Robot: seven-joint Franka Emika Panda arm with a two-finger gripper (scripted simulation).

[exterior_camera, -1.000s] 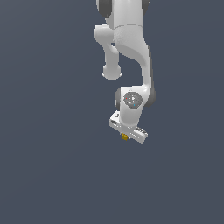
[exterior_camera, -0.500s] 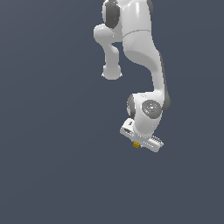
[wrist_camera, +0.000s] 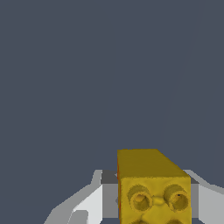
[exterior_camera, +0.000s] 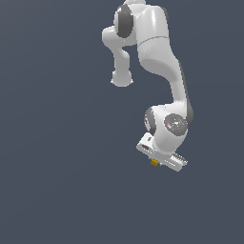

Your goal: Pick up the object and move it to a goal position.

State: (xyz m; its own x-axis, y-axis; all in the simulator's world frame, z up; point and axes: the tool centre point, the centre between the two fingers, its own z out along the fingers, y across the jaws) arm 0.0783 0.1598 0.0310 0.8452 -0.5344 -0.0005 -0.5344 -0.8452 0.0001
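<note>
You are viewing the arm reaching down toward the exterior view's right. The gripper is grasping the object, a yellow-orange block, between its white fingers. In the wrist view, the object is showing round sockets on its near face.

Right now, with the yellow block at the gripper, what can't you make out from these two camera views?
- Fingertips of the gripper: exterior view, too small; wrist view, the yellow block hides them, so contact is not visible.
- Yellow block's lower part: wrist view, cut off by the picture's edge.
- Goal position: no marker in either view.
- Height over any surface: both views show only plain dark background.
- Top of the arm: exterior view, cut off by the picture's edge.
</note>
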